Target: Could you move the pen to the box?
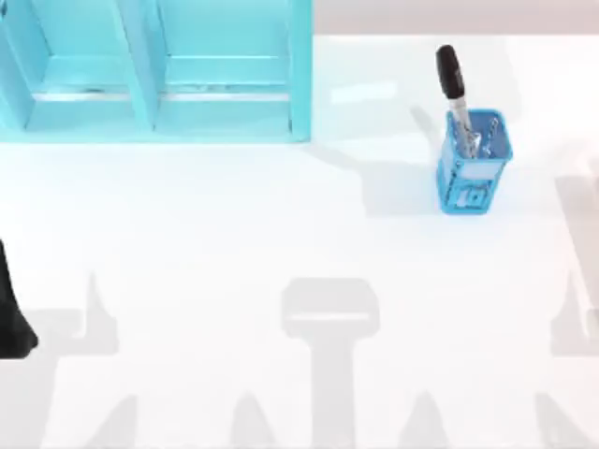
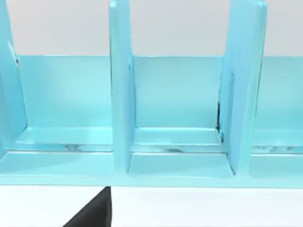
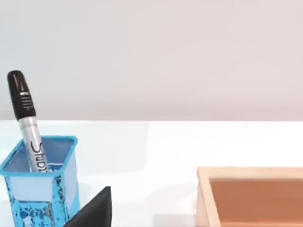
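Grippers first: a dark wedge (image 2: 92, 210) sat at the lower edge of the left wrist view, and a like wedge (image 3: 92, 210) at the lower edge of the right wrist view; each appeared to be part of that arm's own gripper, but how the jaws stood could not be told from either, and nothing was seen held. At the left edge of the top view, below the middle, a black part of the left arm (image 1: 11, 313) reached onto the white table (image 1: 234, 234).

Pen (image 1: 455, 94) stood in the blue mesh holder (image 1: 474, 168) at the upper right of the top view, black cap uppermost and well clear of the rim, grey-silver barrel going down inside, the whole leaning toward the upper left of the frame. In the right wrist view the pen (image 3: 26, 118) rose from the holder (image 3: 40, 189) at the lower left, tilted, with lettering on its barrel.

Box (image 3: 251, 194), an open tan tray with pale walls, lay at the lower right of the right wrist view, well apart from the holder, with bare table between them.

Shelf unit (image 1: 159, 70), turquoise, with upright dividers, occupied the upper left of the top view; the left wrist view faced its compartments (image 2: 175, 118) across a strip of table.
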`<action>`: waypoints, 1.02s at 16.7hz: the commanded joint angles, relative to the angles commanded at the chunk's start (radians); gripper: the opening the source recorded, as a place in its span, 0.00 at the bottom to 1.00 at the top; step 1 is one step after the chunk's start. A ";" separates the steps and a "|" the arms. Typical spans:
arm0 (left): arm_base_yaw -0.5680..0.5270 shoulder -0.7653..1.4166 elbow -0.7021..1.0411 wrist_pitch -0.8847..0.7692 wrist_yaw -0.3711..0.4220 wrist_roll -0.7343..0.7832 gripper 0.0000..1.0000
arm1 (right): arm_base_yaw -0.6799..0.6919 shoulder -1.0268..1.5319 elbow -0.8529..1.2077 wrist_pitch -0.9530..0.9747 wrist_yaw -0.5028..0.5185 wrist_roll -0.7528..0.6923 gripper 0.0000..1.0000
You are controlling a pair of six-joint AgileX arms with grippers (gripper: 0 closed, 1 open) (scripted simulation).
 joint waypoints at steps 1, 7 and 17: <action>0.000 0.000 0.000 0.000 0.000 0.000 1.00 | 0.000 0.000 0.000 0.000 0.000 0.000 1.00; 0.000 0.000 0.000 0.000 0.000 0.000 1.00 | -0.016 0.159 0.135 -0.015 -0.081 -0.042 1.00; 0.000 0.000 0.000 0.000 0.000 0.000 1.00 | -0.046 1.150 0.713 -0.123 -0.477 -0.274 1.00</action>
